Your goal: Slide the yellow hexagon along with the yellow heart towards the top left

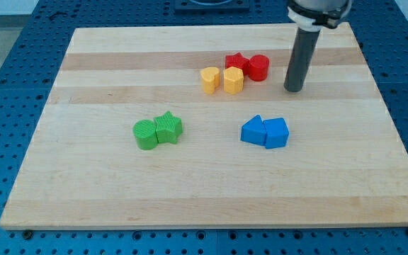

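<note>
I have no claw on this arm, so there is nothing to open or close; I work only with my tip, the lower end of a straight dark rod, which stands on the pale wooden tabletop. The yellow plastic hexagon block and the yellow plastic heart block lie side by side, a narrow gap apart, to the view's left of my tip and a little higher, with the hexagon the nearer one. Between my tip and the hexagon sits the red cylinder block, near but apart from my tip, and the red star block lies just behind the yellow pair. I judge the task as hardly begun: the pair rests near the middle of the top part, well apart from the top left corner, and my tip touches no block. To push them up and left, I should first come to their lower right side. The two green blocks and two blue blocks lie lower and are not in the way.
</note>
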`<state>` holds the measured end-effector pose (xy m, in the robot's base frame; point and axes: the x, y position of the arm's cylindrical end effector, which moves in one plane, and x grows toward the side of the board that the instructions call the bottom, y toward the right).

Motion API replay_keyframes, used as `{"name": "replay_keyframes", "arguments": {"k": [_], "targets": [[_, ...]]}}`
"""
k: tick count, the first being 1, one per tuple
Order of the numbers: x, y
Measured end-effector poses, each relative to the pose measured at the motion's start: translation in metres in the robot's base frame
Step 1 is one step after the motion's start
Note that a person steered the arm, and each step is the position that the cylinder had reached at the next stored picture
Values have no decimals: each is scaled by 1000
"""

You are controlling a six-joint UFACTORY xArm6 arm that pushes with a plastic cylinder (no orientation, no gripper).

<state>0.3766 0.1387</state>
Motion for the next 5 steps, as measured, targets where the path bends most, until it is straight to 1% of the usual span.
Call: {"name": "replay_keyframes", "arguments": {"k": [2,3,5], "targets": [[-3,-39],[-11,-54],[-12,-89]]}}
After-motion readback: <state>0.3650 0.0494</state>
